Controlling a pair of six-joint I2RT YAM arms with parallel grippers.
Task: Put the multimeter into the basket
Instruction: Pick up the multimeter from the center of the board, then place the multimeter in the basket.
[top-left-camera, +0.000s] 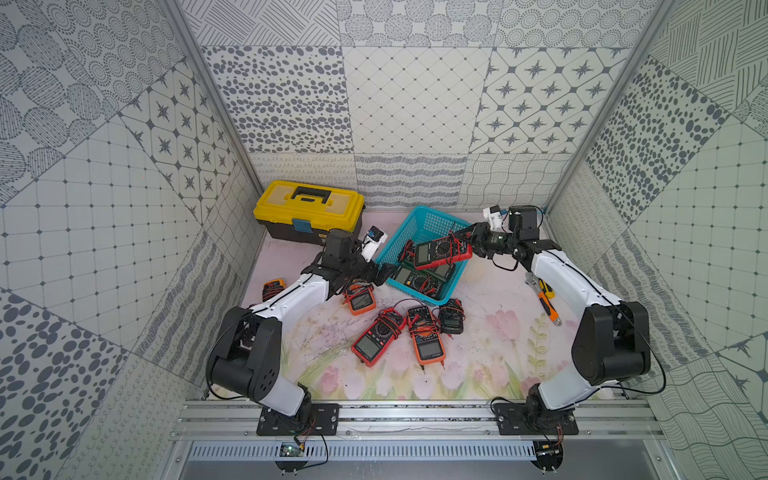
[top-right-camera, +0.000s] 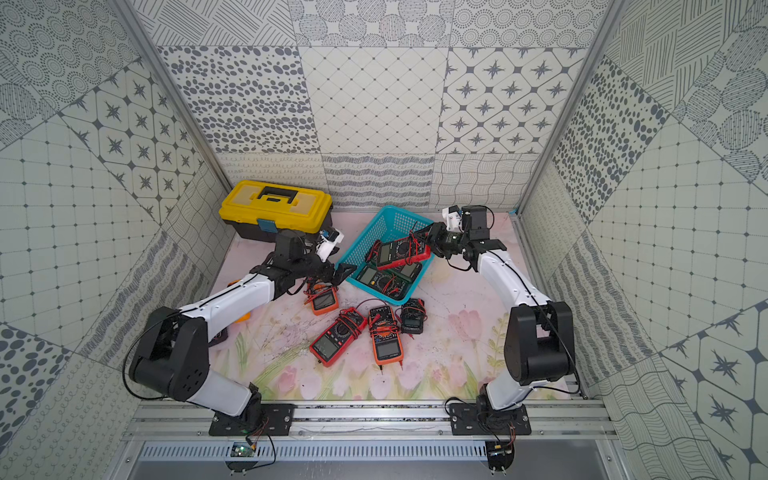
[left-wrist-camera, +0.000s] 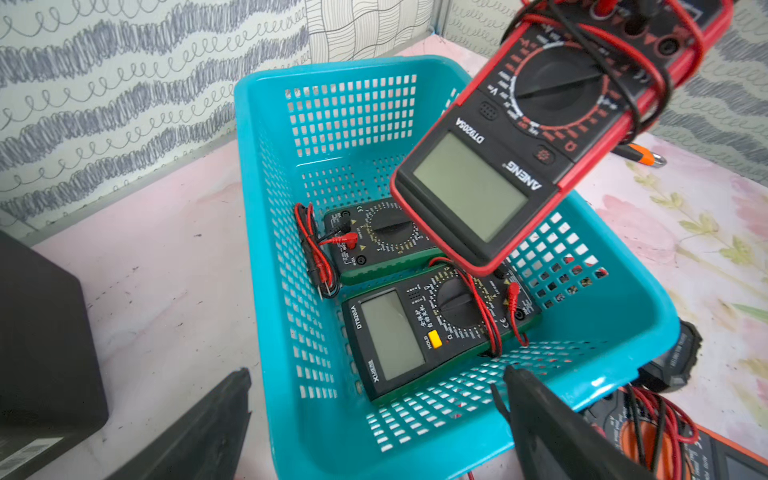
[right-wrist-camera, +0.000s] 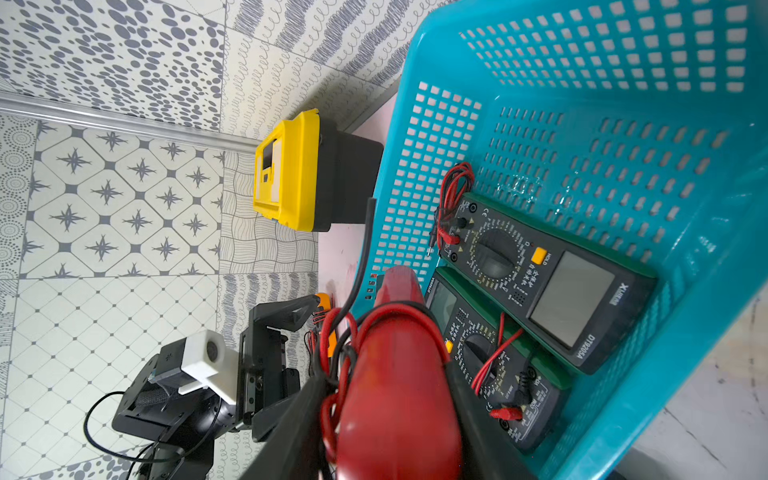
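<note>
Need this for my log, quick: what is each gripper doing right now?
Left gripper: open, empty.
Right gripper: shut on the red multimeter, over the basket.

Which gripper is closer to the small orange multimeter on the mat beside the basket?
Left. The left gripper hangs open right by the orange multimeter, at the basket's near corner; the right gripper is across the basket, gripping the red multimeter above it.

Patterned grey-white walls (top-left-camera: 415, 99); floral pink mat (top-left-camera: 490, 353), seemingly scuffed.
</note>
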